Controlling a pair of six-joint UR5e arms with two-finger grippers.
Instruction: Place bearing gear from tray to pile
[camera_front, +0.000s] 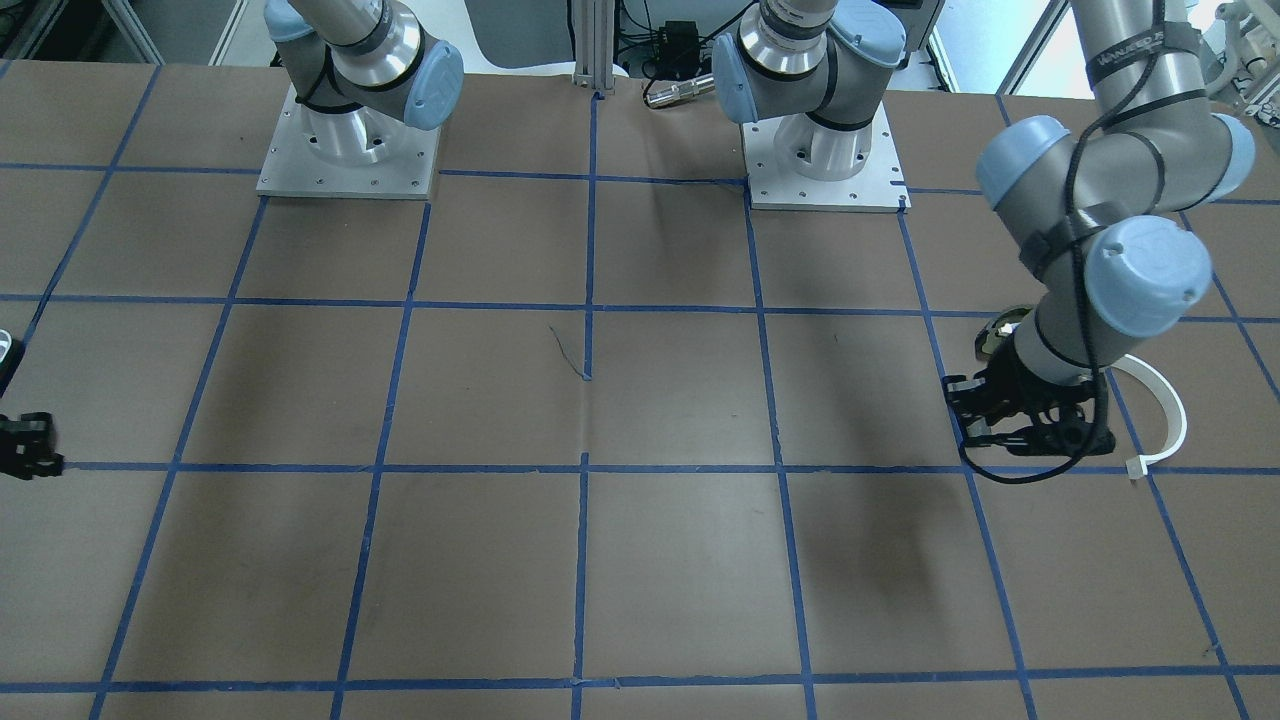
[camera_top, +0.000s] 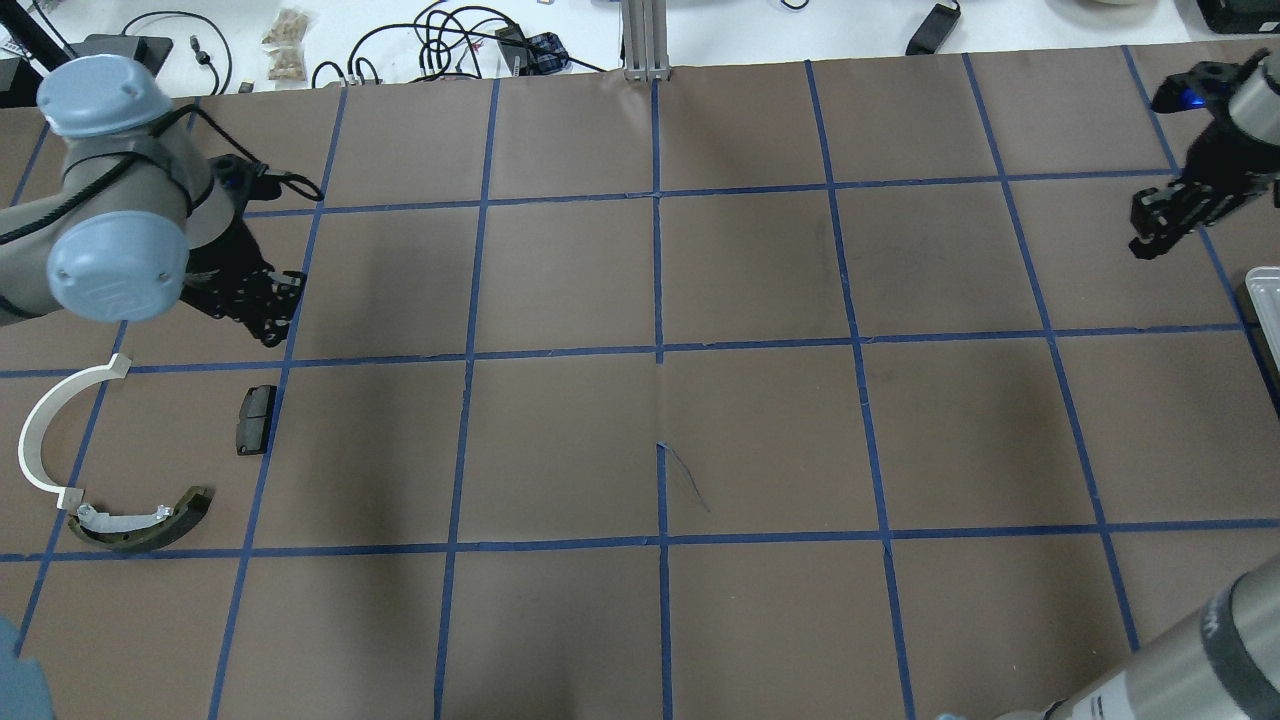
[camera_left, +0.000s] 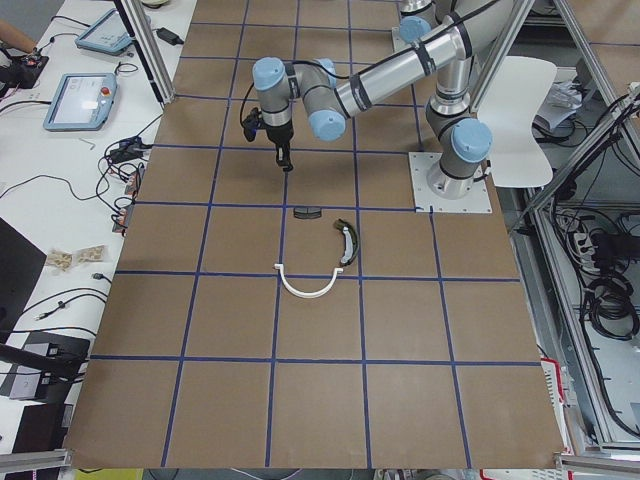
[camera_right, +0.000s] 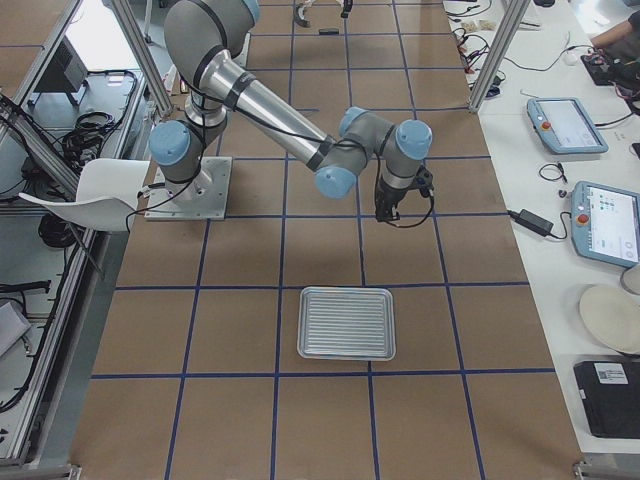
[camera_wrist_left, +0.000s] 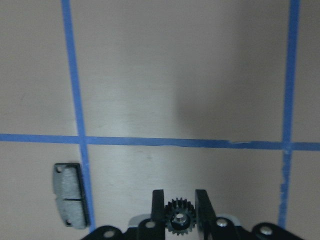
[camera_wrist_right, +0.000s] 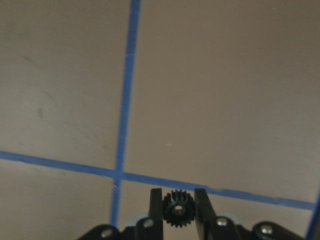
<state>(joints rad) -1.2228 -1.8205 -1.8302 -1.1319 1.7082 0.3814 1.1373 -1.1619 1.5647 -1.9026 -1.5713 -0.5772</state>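
gear (camera_wrist_left: 179, 220) in left hand (camera_wrist_left: 180, 200), gear (camera_wrist_right: 178, 208) in right hand (camera_wrist_right: 178, 196)

Pile (camera_top: 256, 420) common to overhead and left-end views; wrist cameras close.

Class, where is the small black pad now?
In the overhead view the small black pad lies on the table's left side, beside a blue tape line, right of the white half-ring and beyond the olive shoe.

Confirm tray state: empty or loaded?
Empty. The exterior right view shows the tray with only its bare ribbed floor, no parts in it.
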